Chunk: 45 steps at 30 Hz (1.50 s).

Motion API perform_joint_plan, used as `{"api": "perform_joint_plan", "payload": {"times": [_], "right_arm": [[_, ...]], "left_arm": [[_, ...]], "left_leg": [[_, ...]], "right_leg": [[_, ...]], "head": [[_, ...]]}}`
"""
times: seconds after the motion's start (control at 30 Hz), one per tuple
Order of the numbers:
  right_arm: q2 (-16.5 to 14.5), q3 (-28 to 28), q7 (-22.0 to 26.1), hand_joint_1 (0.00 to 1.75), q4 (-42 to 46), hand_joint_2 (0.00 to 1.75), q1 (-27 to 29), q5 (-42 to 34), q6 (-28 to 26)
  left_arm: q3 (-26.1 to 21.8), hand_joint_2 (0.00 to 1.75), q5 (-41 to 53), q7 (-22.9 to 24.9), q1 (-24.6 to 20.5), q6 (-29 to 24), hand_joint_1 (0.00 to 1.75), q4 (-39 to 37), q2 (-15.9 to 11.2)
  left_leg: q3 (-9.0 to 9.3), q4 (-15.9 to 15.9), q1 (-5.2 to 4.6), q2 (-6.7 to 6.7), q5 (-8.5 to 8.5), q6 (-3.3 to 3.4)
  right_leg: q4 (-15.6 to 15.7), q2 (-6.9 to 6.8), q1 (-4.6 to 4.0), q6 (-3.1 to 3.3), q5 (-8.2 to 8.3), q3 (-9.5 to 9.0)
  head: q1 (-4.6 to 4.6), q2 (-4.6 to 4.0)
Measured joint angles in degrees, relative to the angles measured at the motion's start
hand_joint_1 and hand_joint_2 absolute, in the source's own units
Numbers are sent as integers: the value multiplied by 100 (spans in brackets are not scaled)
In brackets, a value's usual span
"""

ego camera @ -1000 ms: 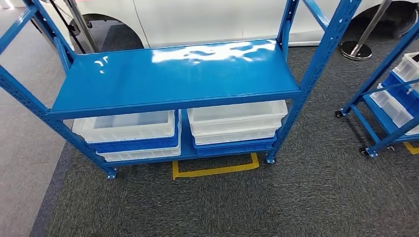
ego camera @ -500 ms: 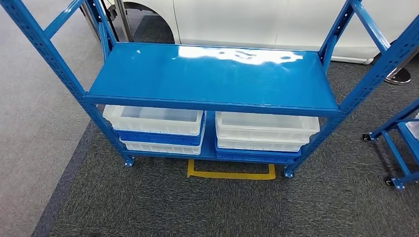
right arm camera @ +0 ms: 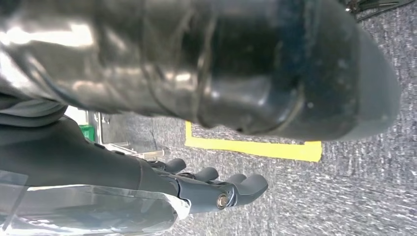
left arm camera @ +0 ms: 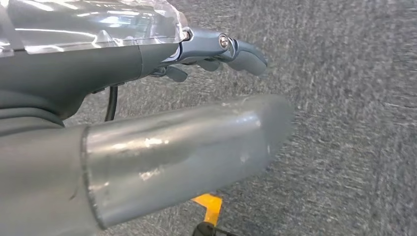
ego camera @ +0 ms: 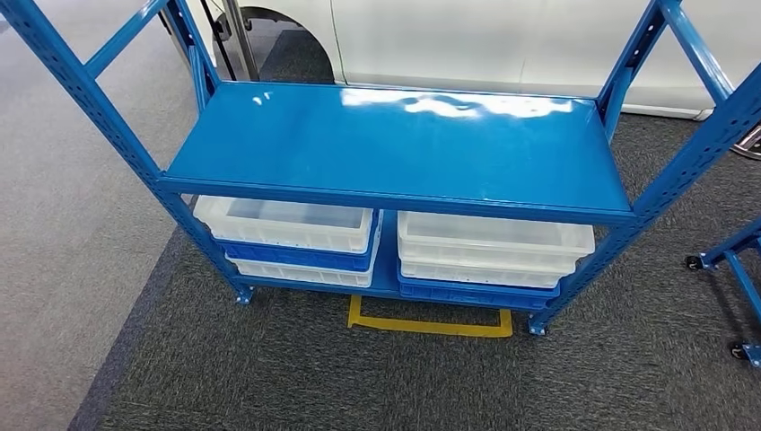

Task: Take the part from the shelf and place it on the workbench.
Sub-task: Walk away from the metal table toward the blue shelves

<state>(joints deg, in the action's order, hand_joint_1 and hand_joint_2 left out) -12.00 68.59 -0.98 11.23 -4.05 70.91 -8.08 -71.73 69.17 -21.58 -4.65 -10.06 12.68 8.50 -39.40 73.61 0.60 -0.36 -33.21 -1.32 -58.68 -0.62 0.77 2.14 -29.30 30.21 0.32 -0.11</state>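
Note:
A blue metal shelf rack [ego camera: 395,144] stands straight ahead in the head view, its glossy upper board bare. On the lower level sit two stacks of white and blue bins [ego camera: 296,254]; the upper board hides much of their insides. My left hand [left arm camera: 147,59] hangs over grey carpet, its thumb and fingers [left arm camera: 241,51] stretched out with nothing in them. Likewise my right hand [right arm camera: 123,167] hangs above the carpet, its fingers [right arm camera: 236,189] extended and holding nothing.
A yellow tape mark [ego camera: 431,325] lies on the dark carpet in front of the rack. A white car body [ego camera: 502,40] stands behind it. Another blue wheeled frame [ego camera: 740,260] is at the right edge. Lighter grey floor runs along the left.
The camera has moved: the rack has slid rightward and slightly lower in the picture, and the second rack at the right has mostly left the frame.

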Motion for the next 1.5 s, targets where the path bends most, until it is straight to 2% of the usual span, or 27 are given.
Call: {"api": "perform_joint_plan", "payload": {"times": [0.03,0.07,0.13,0.2,0.3,0.37,0.43,0.47,0.5,0.53,0.6,0.63,0.67,0.77,0.8,0.83,0.9,0.93,0.97,1.0,1.03,1.07,1.13,1.17,1.2,1.27,1.5], "right_arm": [[-2,1,0,0,0,0,0,2,1],[-5,1,0,0,0,0,1,5,2],[-13,1,0,0,0,0,1,9,7],[-17,-1,0,0,0,0,-4,10,13],[-23,-1,-1,0,0,0,-18,10,14],[-24,-1,-2,0,-1,0,-15,10,13],[-24,-1,-2,0,-2,0,-11,10,13],[-24,-1,-2,0,-2,0,-9,10,13],[-24,-1,-2,0,-2,0,-6,10,13],[-24,-1,-2,0,-2,0,0,10,13],[-23,-1,-3,0,-2,0,9,10,13],[-23,-1,-4,0,-2,0,9,10,14],[-23,-1,-5,0,-2,0,5,10,14],[-25,-1,-12,0,-2,131,-3,8,8],[-26,0,-18,0,-2,175,-3,8,2],[-28,1,-33,0,-2,175,-2,8,-4],[-30,2,-102,0,-2,175,0,14,-24],[-30,2,-139,0,-2,175,1,19,-41],[-30,2,-168,0,-2,131,1,23,-66],[-30,2,-181,0,-2,87,2,27,-92],[-30,2,-181,0,-2,44,2,27,-116],[-30,2,-181,0,-2,0,1,27,-132],[-27,2,-181,0,-1,87,-2,26,-143],[-25,2,-181,0,-1,131,-3,28,-144],[-22,2,-181,0,0,175,-4,31,-146],[-21,-7,-204,0,0,175,-2,35,-152],[42,-462,-304,0,25,175,67,-450,-129]], "left_arm": [[-1,0,1,9,8,-2,0,0,0],[-1,0,1,17,13,-5,0,0,-1],[1,0,3,28,12,-12,0,0,-3],[2,0,5,41,10,-19,0,0,-5],[2,0,5,52,26,-23,0,0,-5],[2,0,6,56,25,-23,0,0,-4],[2,0,7,56,20,-23,0,0,-4],[2,0,7,56,20,-23,0,0,-4],[2,0,7,57,21,-23,0,0,-4],[2,0,7,58,22,-23,0,0,-4],[2,0,7,60,23,-23,0,0,-2],[2,0,7,62,21,-23,0,0,-1],[2,0,7,63,19,-23,0,0,1],[2,0,-2,81,15,-23,0,0,2],[2,44,-6,99,17,-23,0,0,5],[2,87,-7,127,18,-23,0,0,9],[2,175,-4,188,20,-25,0,0,11],[2,175,-2,211,21,-27,0,0,9],[2,175,0,226,24,-32,0,0,7],[2,175,0,233,28,-37,0,0,7],[2,175,-1,235,30,-45,0,0,7],[2,175,-2,237,30,-56,0,0,7],[2,175,-2,241,21,-78,0,-1,9],[2,175,-2,251,16,-86,0,-1,11],[2,175,-2,263,14,-93,0,-2,13],[7,175,-16,311,23,-122,0,-2,13],[447,175,-563,539,105,-162,0,2,-35]], "left_leg": [[81,-242,6,6,219,7],[244,-648,7,21,477,25],[541,-1320,-23,62,755,84],[623,-1511,-57,74,742,137],[680,-1608,-26,46,749,228],[729,-1665,-2,38,757,300],[736,-1664,-16,33,742,339],[742,-1660,-25,27,732,345],[753,-1655,-31,16,721,346],[771,-1648,-35,0,707,341],[807,-1625,-44,-30,670,316],[810,-1602,-54,-41,650,292],[804,-1585,-59,-47,637,264],[789,-1571,-55,-51,622,165],[775,-1528,-50,-41,582,132],[722,-1397,-42,-29,488,99],[440,-772,-9,-6,138,24],[253,-381,11,-3,-33,-15],[105,-80,34,-2,-127,-56],[50,20,58,0,-101,-90],[108,-114,87,3,38,-124],[274,-465,118,10,258,-157],[673,-1274,155,13,579,-207],[794,-1519,155,10,635,-185],[841,-1616,146,3,628,-162],[837,-1620,120,-3,627,-97],[837,-1615,74,-4,615,-50]], "right_leg": [[0,-8,0,-11,-29,-43],[2,-17,0,-25,-61,-88],[0,-28,-13,-69,-111,-137],[11,-38,-25,-121,-126,-135],[-27,-38,-27,-206,-201,-158],[-493,0,-20,-236,-472,49],[-1260,29,-14,-251,-784,483],[-1516,34,-9,-257,-821,653],[-1560,35,-6,-258,-732,722],[-1383,35,-4,-250,-535,677],[-638,46,-10,-209,-75,375],[-330,56,-20,-188,54,250],[-146,64,-32,-170,108,182],[-61,66,-39,-108,119,170],[-36,60,-27,-76,132,157],[-10,51,-13,-41,146,146],[9,29,-4,12,154,141],[7,20,-5,29,152,146],[4,15,-4,38,149,148],[1,12,-1,39,146,145],[-3,12,6,36,139,137],[-13,13,14,27,127,125],[-55,19,9,-16,85,114],[-77,23,-7,-41,68,117],[-92,27,-25,-62,57,123],[-89,32,-35,-86,60,125],[-54,35,8,-147,73,111]], "head": [[-1,0],[0,0],[1,0],[2,0],[4,0],[9,0],[12,0],[11,0],[12,0],[12,0],[11,0],[11,0],[10,0],[9,0],[9,0],[9,0],[7,0],[6,0],[6,0],[6,0],[5,0],[5,0],[7,-1],[9,-1],[12,-1],[14,0],[14,0]]}}
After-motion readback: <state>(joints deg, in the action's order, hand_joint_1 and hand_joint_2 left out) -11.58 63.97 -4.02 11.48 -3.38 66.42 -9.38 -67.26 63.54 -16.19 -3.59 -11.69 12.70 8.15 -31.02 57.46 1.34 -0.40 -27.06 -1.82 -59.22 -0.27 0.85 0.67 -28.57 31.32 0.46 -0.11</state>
